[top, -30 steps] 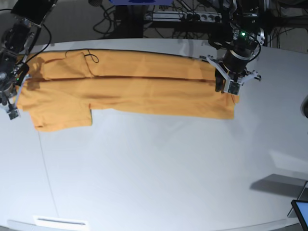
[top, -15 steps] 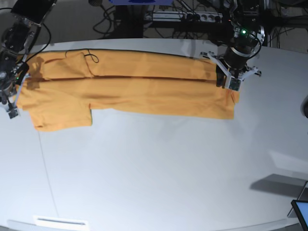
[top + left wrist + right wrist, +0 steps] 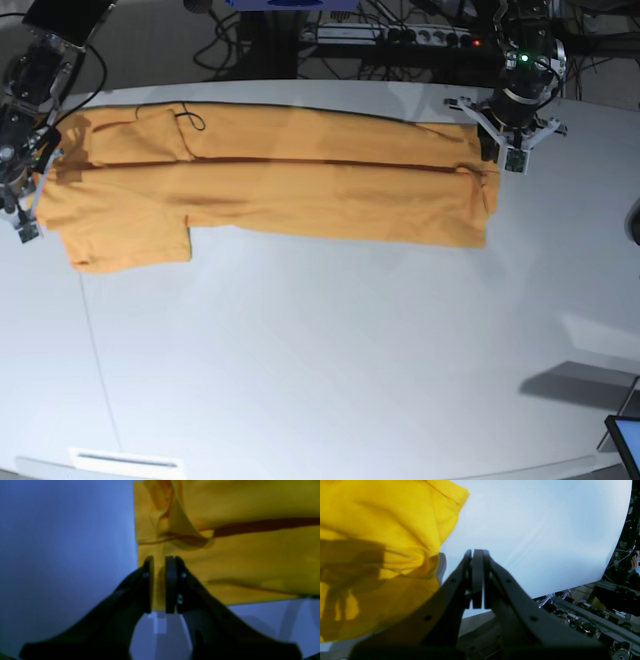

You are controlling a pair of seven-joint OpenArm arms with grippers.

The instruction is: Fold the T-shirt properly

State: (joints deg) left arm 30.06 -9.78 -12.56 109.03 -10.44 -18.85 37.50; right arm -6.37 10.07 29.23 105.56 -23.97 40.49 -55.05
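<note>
The orange-yellow T-shirt (image 3: pixel 300 190) lies folded lengthwise in a long band across the far part of the white table (image 3: pixel 330 350), one sleeve sticking out at the front left. My left gripper (image 3: pixel 500 158) hovers above the shirt's back right corner. In the left wrist view its jaws (image 3: pixel 159 560) stand a narrow gap apart with nothing between them, above the T-shirt's (image 3: pixel 250 555) hem corner. My right gripper (image 3: pixel 24 225) sits at the shirt's left edge. The right wrist view shows it shut (image 3: pixel 476 552) and empty, with the T-shirt (image 3: pixel 382 530) bunched to its left.
A thin black cord (image 3: pixel 190 120) loops over the shirt's far left part. A power strip (image 3: pixel 400 35) and cables lie behind the table. A tablet corner (image 3: pixel 625 440) shows at the front right, and a white strip (image 3: pixel 125 460) at the front left edge.
My left gripper has moved back and to the right. The cloth stays flat on the table. The right arm has not moved.
</note>
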